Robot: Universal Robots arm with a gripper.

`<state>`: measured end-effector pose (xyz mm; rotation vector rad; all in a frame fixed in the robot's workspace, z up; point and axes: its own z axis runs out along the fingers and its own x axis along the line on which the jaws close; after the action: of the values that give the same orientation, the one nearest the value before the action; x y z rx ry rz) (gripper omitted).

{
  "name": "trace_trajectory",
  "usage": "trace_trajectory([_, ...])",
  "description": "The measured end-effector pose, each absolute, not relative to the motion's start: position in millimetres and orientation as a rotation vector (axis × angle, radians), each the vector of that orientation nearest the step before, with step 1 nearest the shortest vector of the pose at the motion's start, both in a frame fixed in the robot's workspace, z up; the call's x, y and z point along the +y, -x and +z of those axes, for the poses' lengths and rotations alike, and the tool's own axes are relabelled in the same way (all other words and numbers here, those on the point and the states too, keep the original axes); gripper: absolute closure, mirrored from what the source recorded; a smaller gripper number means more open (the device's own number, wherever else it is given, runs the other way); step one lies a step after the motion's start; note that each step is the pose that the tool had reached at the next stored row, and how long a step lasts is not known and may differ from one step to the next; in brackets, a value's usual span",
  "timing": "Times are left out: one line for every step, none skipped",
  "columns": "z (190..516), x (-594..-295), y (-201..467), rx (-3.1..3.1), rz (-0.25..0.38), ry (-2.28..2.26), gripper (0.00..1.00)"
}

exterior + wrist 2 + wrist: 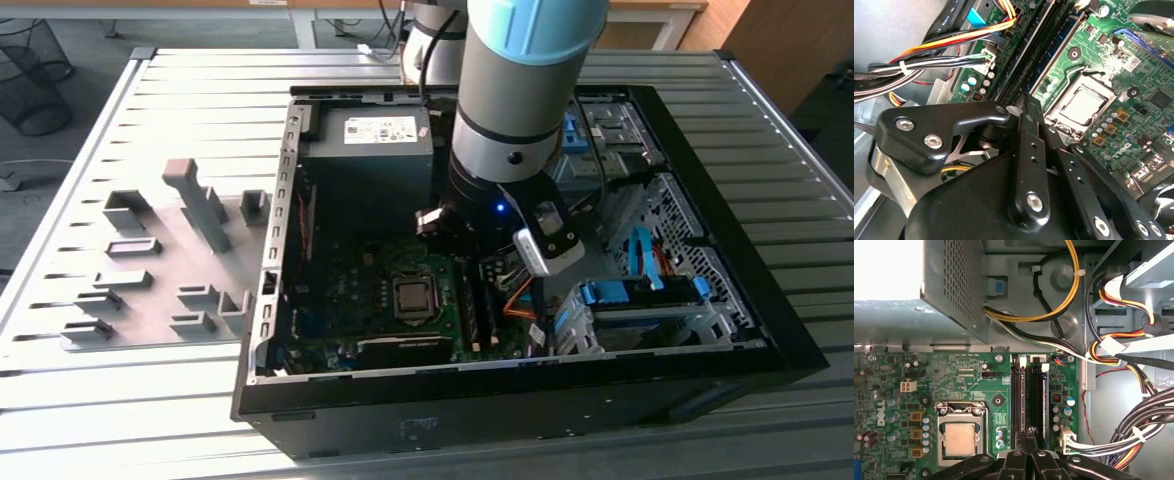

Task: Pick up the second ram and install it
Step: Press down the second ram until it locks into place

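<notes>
Black gripper [1029, 452] low at centre frame in the first wrist view, fingers [1029, 145] pinched together over the memory slots on the green motherboard [979, 390]. Second ram [1044, 400] apparently seated upright in the slot just beside the fingertips; cannot tell whether touched. Inside the open computer case [267, 300], mid-frame in the exterior view.

Uneven daylight falls on the ribbed worktop [160, 330] in the exterior view, while the inside of the case [534, 400] lies in deep shadow under the arm [514, 110]. In the first wrist view the power supply [889, 270] burns out to pure white glare at one corner, though the motherboard [979, 390] stays sharp and evenly lit. In the second wrist view the near gripper [1026, 150] is dark and soft-focused, with small highlights on its screws.
</notes>
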<state>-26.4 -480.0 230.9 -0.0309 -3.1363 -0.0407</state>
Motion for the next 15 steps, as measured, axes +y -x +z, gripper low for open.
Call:
trace_trajectory([230.7,-480.0,26.5,-3.136,-0.041,0.031,0.9])
trace_trajectory([229.6,-479.9,26.4,-3.136,-0.041,0.031,0.9])
trace_trajectory([228.0,-480.0,26.4,-3.136,-0.041,0.031,0.9])
trace_trajectory([226.2,-480.0,26.4,-3.137,-0.041,0.031,0.9])
trace_trajectory([224.8,-479.9,26.4,-3.137,-0.041,0.031,0.9])
trace_trajectory([223.0,-479.9,26.4,-3.137,-0.041,0.031,0.9])
trace_trajectory([221.6,-479.9,26.4,-3.137,-0.041,0.031,0.9])
trace_trajectory([220.7,-480.0,26.4,-3.137,-0.04,0.031,0.9])
trace_trajectory([219.8,-480.1,26.5,-3.136,-0.039,0.031,0.9])
trace_trajectory([218.8,-480.1,26.5,-3.136,-0.039,0.031,0.9])
trace_trajectory([217.8,-480.1,26.5,-3.136,-0.039,0.031,0.9])
trace_trajectory([216.4,-480.0,26.5,-3.137,-0.04,0.031,0.9])
trace_trajectory([215.5,-480.0,26.4,-3.137,-0.039,0.031,0.9])
trace_trajectory([214.6,-480.0,26.4,-3.136,-0.039,0.031,0.9])
trace_trajectory([214.2,-479.9,26.4,-3.136,-0.038,0.031,0.9])
